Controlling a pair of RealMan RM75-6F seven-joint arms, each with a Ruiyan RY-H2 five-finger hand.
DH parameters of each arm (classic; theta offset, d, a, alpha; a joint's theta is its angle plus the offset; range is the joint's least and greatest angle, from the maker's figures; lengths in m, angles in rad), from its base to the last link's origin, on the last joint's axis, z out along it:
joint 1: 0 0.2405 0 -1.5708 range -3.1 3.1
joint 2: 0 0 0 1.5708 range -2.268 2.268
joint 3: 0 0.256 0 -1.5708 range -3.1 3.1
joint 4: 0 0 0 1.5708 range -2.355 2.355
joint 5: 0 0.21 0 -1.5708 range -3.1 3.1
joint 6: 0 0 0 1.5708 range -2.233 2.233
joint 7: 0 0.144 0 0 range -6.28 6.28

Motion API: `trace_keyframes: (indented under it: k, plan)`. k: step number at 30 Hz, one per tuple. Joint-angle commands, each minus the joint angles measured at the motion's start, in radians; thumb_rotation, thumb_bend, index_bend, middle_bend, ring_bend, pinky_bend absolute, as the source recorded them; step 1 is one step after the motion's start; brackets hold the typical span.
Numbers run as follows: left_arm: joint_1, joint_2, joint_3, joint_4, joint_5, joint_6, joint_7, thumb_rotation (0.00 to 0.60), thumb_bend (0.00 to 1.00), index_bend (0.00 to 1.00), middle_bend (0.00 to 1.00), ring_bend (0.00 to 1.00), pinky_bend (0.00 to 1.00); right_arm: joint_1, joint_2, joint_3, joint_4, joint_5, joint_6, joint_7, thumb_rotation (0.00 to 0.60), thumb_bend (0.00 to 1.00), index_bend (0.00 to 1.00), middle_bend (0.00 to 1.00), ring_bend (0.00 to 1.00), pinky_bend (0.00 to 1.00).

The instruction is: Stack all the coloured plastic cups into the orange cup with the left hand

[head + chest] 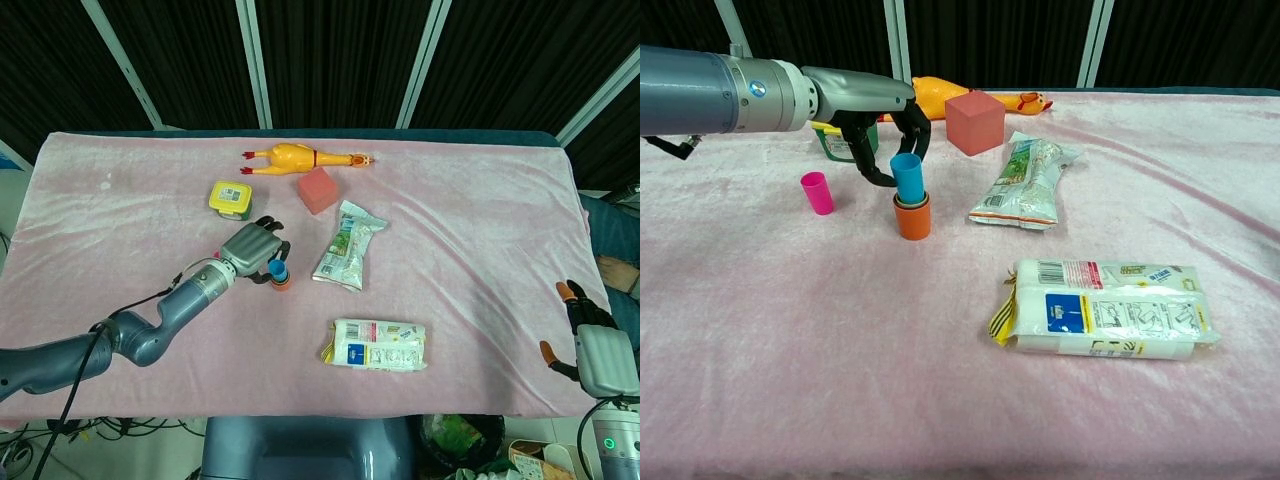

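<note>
Orange cup (911,219) stands upright on the pink cloth (790,330), and it serves as the landmark for everything else. A yellow cup (908,201) sits nested inside it, only its rim showing, and a blue cup (907,176) pokes up out of that, partly sunk in and slightly tilted. The left hand (885,118) reaches in from the left above the orange cup, its dark fingers (920,131) curved around the blue cup and pinching its upper part; in the head view the same hand (250,248) leaves most of the stack in view. A magenta cup (817,193) stands alone to the left of the orange cup, well apart from it. Behind the orange cup sits a green tub (840,143) with a yellow lid, partly hidden by the hand. Farther back and to the right is a red block (975,122), with a rubber chicken (940,95) beyond it. To the right of the orange cup lies a green snack bag (1028,184), and nearer the camera on the right a white packet (1102,308). The right hand (590,340) hangs off the cloth's edge, far from the orange cup, fingers spread and holding nothing.
</note>
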Motion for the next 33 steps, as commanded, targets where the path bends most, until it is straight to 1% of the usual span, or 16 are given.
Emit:
trace_keyframes:
  k: [1, 4, 7, 9, 13, 16, 21, 25, 33]
  plan:
    - [-0.003, -0.008, 0.002, 0.008, 0.001, 0.0, -0.002, 0.6, 0.24, 0.41, 0.48, 0.12, 0.11, 0.0, 0.001, 0.0, -0.001, 0.001, -0.001, 0.001, 0.6, 0.26, 0.04, 0.05, 0.16, 0.21]
    - [-0.005, -0.014, 0.007, 0.013, 0.002, -0.003, -0.003, 0.6, 0.19, 0.34, 0.41, 0.11, 0.11, 0.0, 0.002, 0.0, -0.001, 0.0, 0.0, 0.002, 0.6, 0.26, 0.04, 0.05, 0.16, 0.21]
    - [-0.007, -0.013, 0.011, 0.012, 0.002, -0.004, -0.002, 0.6, 0.18, 0.3, 0.36, 0.09, 0.11, 0.0, 0.002, 0.0, -0.002, 0.001, -0.002, 0.004, 0.6, 0.26, 0.04, 0.05, 0.16, 0.21]
    - [-0.006, -0.01, 0.011, 0.009, 0.001, 0.0, -0.001, 0.6, 0.18, 0.31, 0.36, 0.09, 0.11, 0.0, 0.002, 0.0, -0.001, 0.0, -0.002, 0.004, 0.6, 0.26, 0.04, 0.05, 0.16, 0.21]
    - [0.002, 0.005, 0.012, 0.001, -0.002, 0.018, 0.003, 0.6, 0.18, 0.33, 0.4, 0.09, 0.11, 0.0, 0.002, 0.0, -0.002, 0.0, -0.001, 0.004, 0.6, 0.26, 0.04, 0.05, 0.16, 0.21]
    - [0.012, 0.024, 0.019, -0.004, -0.004, 0.031, 0.012, 0.6, 0.18, 0.33, 0.41, 0.09, 0.11, 0.0, 0.002, 0.0, -0.002, 0.0, -0.001, 0.004, 0.6, 0.26, 0.04, 0.05, 0.16, 0.21]
    - [0.038, 0.06, 0.043, -0.014, -0.013, 0.043, 0.025, 0.6, 0.18, 0.35, 0.41, 0.09, 0.11, 0.0, 0.0, -0.001, -0.002, -0.001, -0.001, 0.002, 0.6, 0.26, 0.04, 0.05, 0.16, 0.21]
    - [0.068, 0.084, 0.072, -0.014, -0.024, 0.044, 0.026, 0.6, 0.18, 0.36, 0.42, 0.09, 0.11, 0.001, 0.0, -0.002, -0.004, 0.0, -0.003, -0.001, 0.6, 0.26, 0.04, 0.05, 0.16, 0.21]
    - [0.109, 0.085, 0.1, 0.039, -0.026, 0.047, 0.007, 0.6, 0.18, 0.37, 0.42, 0.09, 0.11, 0.0, -0.001, -0.001, -0.006, 0.002, -0.002, -0.003, 0.6, 0.26, 0.04, 0.05, 0.16, 0.21]
